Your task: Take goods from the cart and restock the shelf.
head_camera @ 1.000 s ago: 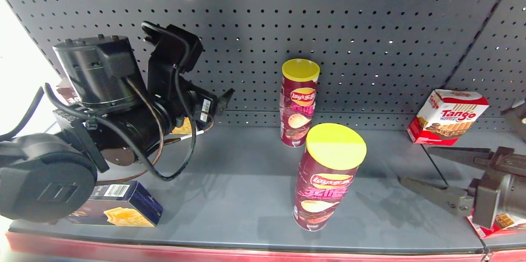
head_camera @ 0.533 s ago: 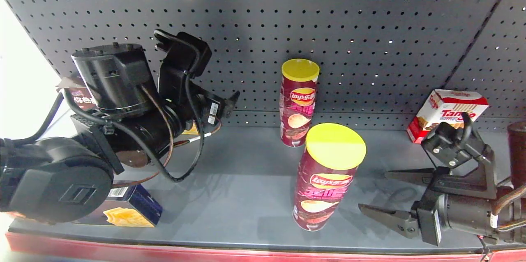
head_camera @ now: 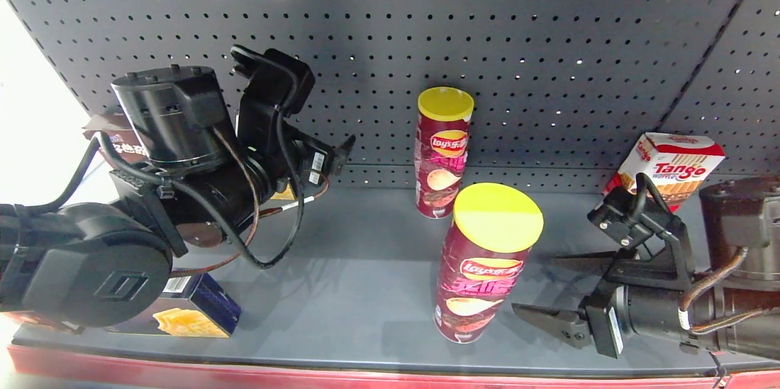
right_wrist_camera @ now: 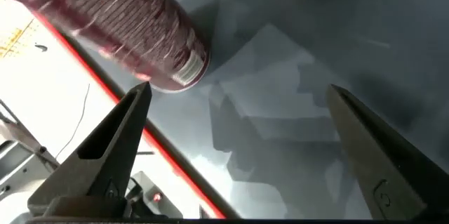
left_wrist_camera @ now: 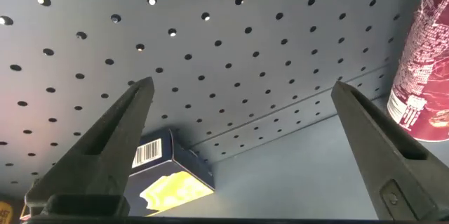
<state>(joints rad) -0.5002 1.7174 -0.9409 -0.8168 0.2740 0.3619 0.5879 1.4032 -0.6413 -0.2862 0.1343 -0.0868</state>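
The left hand (left_wrist_camera: pixel 242 87) is held open; the open right hand (head_camera: pixel 535 285) has been brought beside the front can (head_camera: pixel 481 267), suggesting adjustment.

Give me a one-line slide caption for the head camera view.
Open right gripper next to the front chip can, a second can standing behind it on the grey shelf.
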